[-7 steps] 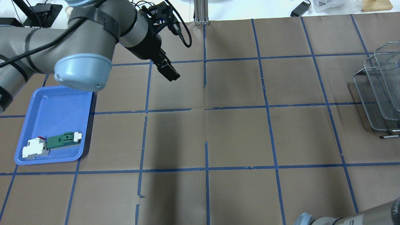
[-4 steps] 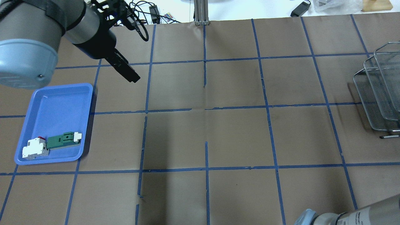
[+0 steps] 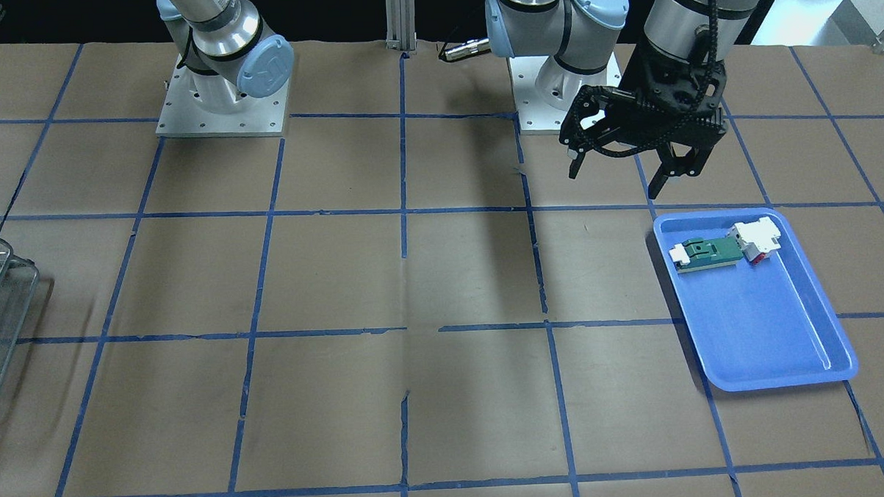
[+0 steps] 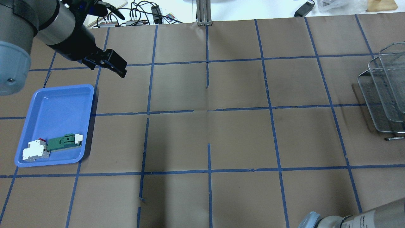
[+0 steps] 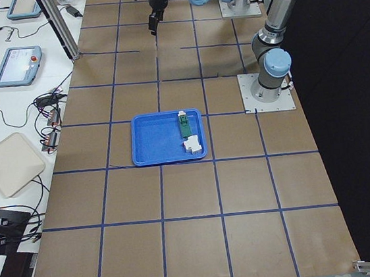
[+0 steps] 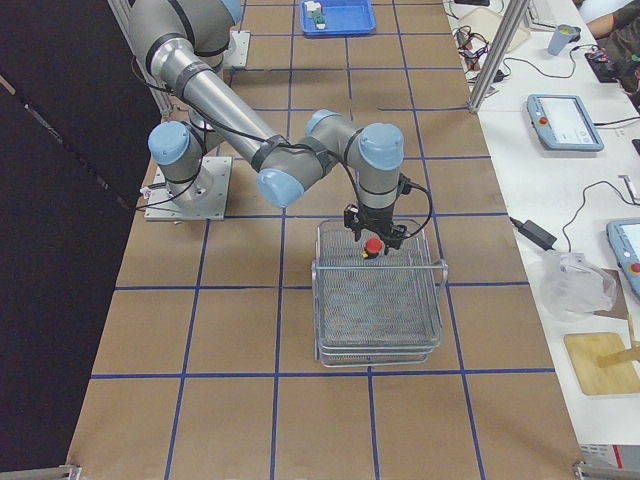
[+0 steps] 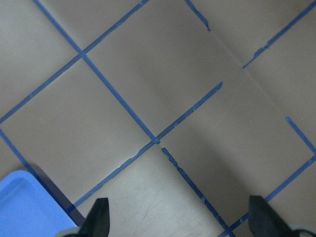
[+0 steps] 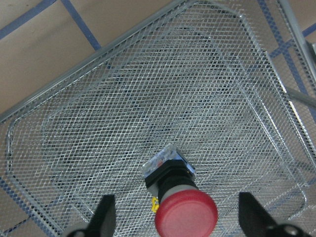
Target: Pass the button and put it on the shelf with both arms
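Observation:
The red mushroom-head button (image 8: 185, 211) with its black body and clear end block lies on the top mesh tier of the silvery wire shelf (image 8: 98, 123), red head towards the wrist camera. My right gripper (image 8: 177, 219) is open right above it, one finger on each side, neither touching it. In the exterior right view the button (image 6: 372, 246) shows under the right gripper (image 6: 372, 234) at the shelf's (image 6: 380, 300) near-robot edge. My left gripper (image 3: 615, 182) is open and empty, above the paper beside the tray; the left wrist view (image 7: 180, 219) shows only paper between its fingers.
A blue tray (image 4: 57, 104) at the table's left holds a green-and-white flat part (image 4: 65, 142) and a white block (image 4: 34, 150). The shelf (image 4: 379, 95) stands at the right edge. Brown paper with a blue tape grid covers the table. Cables lie at the far edge (image 4: 142, 15).
My left arm has swung left in the overhead view, from near the middle to beside the tray, and its gripper has turned. The right arm's elbow at the bottom right has barely shifted.

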`<state>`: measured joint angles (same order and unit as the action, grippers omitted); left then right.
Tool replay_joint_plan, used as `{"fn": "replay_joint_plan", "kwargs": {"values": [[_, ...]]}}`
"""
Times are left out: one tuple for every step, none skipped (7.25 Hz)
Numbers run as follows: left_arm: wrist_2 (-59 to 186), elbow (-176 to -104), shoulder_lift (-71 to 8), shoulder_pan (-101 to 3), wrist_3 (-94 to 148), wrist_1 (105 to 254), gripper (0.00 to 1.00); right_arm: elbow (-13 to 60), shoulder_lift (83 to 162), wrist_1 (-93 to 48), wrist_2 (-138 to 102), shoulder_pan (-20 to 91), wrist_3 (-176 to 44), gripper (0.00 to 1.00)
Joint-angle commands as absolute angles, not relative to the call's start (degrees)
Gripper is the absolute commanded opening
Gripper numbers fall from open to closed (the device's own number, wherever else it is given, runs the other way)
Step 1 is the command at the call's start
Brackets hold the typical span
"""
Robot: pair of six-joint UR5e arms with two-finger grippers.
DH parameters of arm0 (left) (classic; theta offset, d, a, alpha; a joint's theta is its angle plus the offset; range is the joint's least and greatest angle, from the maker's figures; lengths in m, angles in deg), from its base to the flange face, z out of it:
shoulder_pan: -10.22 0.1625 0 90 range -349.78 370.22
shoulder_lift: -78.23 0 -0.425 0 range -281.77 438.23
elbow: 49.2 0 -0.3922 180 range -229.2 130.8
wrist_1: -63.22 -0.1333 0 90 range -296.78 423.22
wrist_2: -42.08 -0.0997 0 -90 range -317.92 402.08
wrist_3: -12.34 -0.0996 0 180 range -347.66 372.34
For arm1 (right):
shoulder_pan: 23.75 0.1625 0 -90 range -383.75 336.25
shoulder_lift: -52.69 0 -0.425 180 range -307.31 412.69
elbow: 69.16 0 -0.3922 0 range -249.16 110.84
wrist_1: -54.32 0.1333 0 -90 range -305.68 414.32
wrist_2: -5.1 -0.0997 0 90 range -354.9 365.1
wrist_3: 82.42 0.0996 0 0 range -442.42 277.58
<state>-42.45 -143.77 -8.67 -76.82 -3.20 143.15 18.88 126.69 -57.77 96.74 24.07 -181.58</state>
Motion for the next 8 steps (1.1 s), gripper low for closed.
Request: {"fn": "replay_joint_plan", "kwargs": {"values": [[-45.9,-142.6,-9.5,-77.3,8.9,146.1,1.0,19.0,130.5,-56.3,96.8,26.8,-174.2,1.0],[-48.0,-142.5,-8.6,-77.6,14.8,150.2,1.0,19.0,132.5,-51.5,96.9,31.0,-165.6,1.0],[-48.1,-142.5,-8.3,-77.6,15.8,152.8,1.0,19.0,135.9,-45.3,97.3,37.0,-152.8,1.0],[-47.3,-142.9,-7.8,-77.6,15.5,152.7,1.0,19.0,140.0,-41.3,97.4,43.2,-140.2,1.0],[-47.4,-143.7,-7.1,-77.6,15.2,152.6,1.0,18.9,142.8,-36.9,97.2,50.5,-124.8,1.0],[-47.5,-143.9,-6.8,-77.6,14.8,152.5,1.0,18.2,143.7,-36.7,97.7,58.2,-109.8,1.0],[-47.7,-143.9,-6.9,-77.6,12.1,152.4,1.0,18.1,143.8,-36.6,98.4,63.8,-97.6,1.0],[-47.7,-143.9,-7.0,-77.1,11.3,151.7,1.0,18.1,143.7,-35.8,98.2,67.9,-86.5,1.0]]}}
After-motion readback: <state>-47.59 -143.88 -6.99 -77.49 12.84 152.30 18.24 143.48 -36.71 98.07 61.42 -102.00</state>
